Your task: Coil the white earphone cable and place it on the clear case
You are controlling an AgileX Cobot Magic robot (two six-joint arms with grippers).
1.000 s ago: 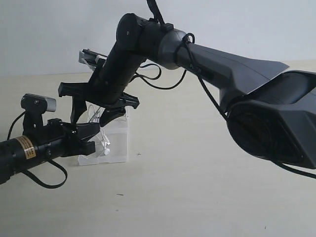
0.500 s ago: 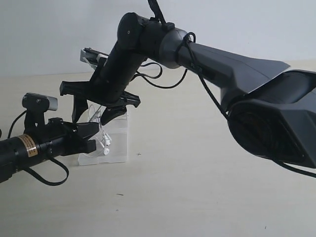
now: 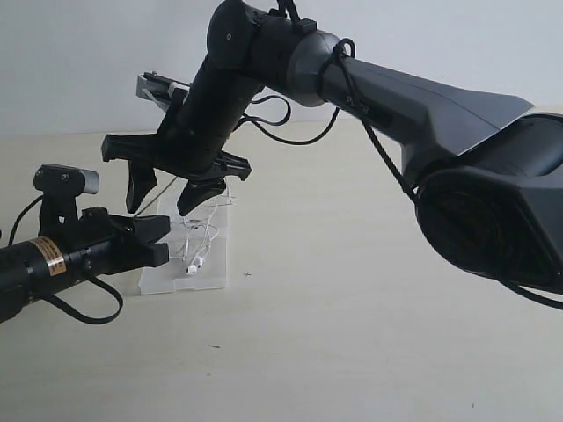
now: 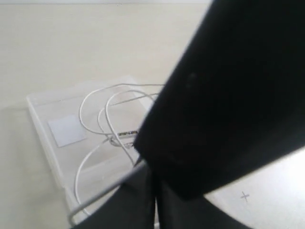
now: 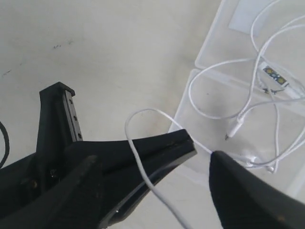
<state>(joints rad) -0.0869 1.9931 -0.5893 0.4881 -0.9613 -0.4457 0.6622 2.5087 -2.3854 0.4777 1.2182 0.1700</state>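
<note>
Right gripper: jaws released, hanging just above the clear case. Left gripper: clenched, beside the case edge. White earphone cable: loops lie on the case; one strand trails off between the right jaws, so the right arm is nearer.

White earphone cable, clear case, black fingers.

Pale beige tabletop, the clear case flat on it, left of middle.
</note>
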